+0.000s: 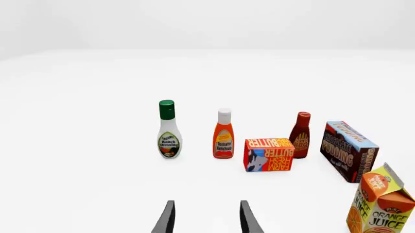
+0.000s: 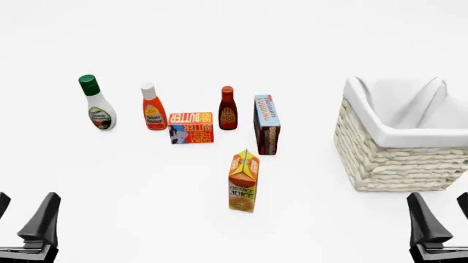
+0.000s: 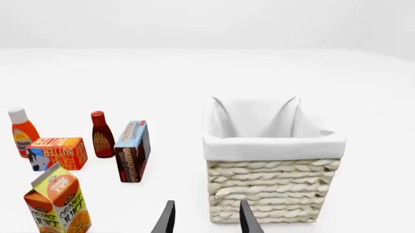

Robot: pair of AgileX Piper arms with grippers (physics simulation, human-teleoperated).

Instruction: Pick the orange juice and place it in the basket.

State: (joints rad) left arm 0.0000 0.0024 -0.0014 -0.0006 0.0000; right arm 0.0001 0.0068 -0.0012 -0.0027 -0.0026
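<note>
The orange juice [image 2: 244, 182] is an upright orange and yellow gable-top carton standing on the white table, nearer to me than the other groceries; it also shows in the left wrist view as orange juice [image 1: 381, 204] and in the right wrist view as orange juice [image 3: 58, 203]. The basket [image 2: 387, 164], cream wicker with a white liner, stands to its right, and the right wrist view has the basket [image 3: 272, 187] straight ahead. My left gripper [image 2: 26, 216] is open at the near left, far from the carton. My right gripper [image 2: 444, 216] is open just in front of the basket. Both hold nothing.
Behind the carton stands a row: a ranch dressing bottle [image 2: 96, 104], a ketchup bottle [image 2: 153, 108], a butter box [image 2: 192, 127], a dark sauce bottle [image 2: 227, 108] and a pudding box [image 2: 267, 124] on its end, closest to the carton.
</note>
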